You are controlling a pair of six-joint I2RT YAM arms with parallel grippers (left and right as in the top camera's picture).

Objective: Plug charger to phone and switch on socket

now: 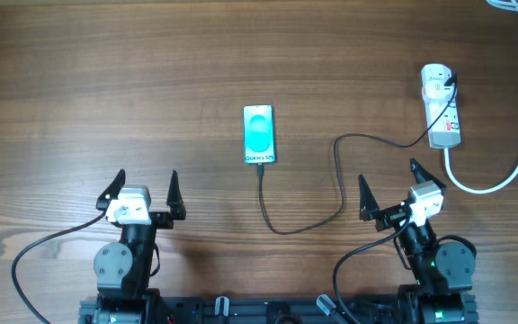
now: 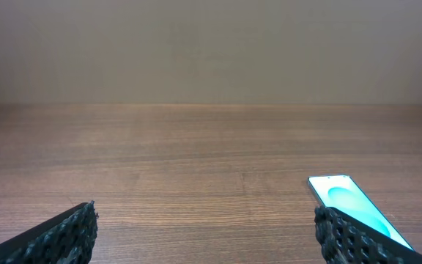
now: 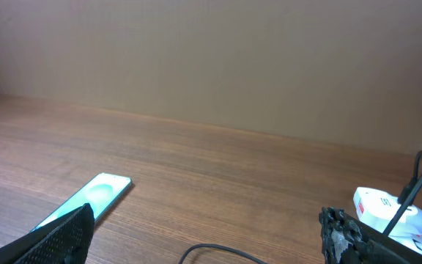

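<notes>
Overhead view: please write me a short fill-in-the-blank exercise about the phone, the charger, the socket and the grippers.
1. The phone lies with its screen facing ___.
2. The socket lies on the robot's ___ side.
3. The left gripper and the right gripper are both ___.
4. The charger is a thin ___ cable.
Missing words: up; right; open; black.

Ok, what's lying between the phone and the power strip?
In the overhead view, only the charger cable: it loops from the near end of the phone up and across that stretch to the power strip. Otherwise bare wood.
</notes>
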